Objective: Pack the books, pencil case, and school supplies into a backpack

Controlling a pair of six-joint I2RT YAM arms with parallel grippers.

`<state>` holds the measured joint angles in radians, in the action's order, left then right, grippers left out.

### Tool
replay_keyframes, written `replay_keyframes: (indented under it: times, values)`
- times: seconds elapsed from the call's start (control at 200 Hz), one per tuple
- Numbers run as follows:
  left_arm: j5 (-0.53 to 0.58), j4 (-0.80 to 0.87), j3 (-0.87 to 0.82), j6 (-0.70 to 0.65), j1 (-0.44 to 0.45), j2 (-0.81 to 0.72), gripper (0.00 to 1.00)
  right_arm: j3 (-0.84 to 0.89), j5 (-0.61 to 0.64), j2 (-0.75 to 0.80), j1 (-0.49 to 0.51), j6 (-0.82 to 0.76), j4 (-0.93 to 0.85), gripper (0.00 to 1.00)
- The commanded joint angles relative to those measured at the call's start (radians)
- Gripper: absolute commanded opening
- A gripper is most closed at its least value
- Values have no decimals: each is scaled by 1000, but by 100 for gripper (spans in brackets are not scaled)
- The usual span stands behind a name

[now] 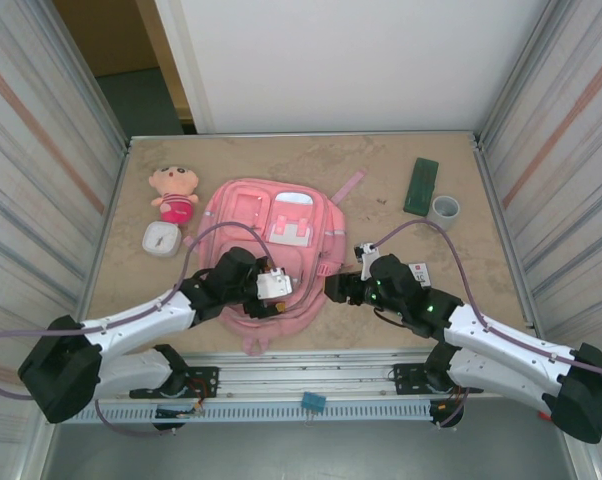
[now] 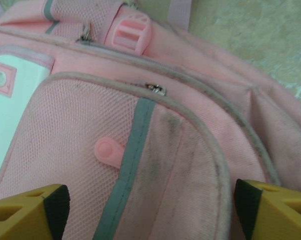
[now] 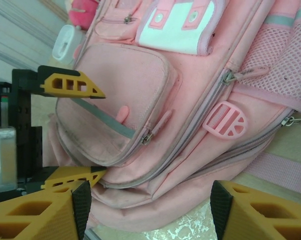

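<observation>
From above, we see the backpack (image 1: 246, 215) lying flat mid-table, with the left gripper (image 1: 281, 290) over its near end and the right gripper (image 1: 336, 288) at its right edge. The pencil case (image 1: 420, 186) lies far right, well apart. On the left wrist, the jaws stand wide open astride a pocket (image 2: 80, 130). On the right wrist, the jaws stand open beside the backpack, holding nothing.
</observation>
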<state>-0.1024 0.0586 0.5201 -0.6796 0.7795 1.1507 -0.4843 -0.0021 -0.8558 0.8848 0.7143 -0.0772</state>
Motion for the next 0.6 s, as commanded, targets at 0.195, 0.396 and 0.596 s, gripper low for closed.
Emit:
replay_keyframes:
  times: [0.195, 0.396, 0.596]
  values:
    - [141, -31, 27, -10, 9, 9, 57, -15, -41, -44, -31, -48, 32, 65]
    - [-1, -49, 7, 75, 5, -202, 13, -53, -162, -92, -114, -101, 38, 66]
    - [-100, -73, -53, 123, -40, -424, 4, -121, -361, -188, -275, -187, 67, 72]
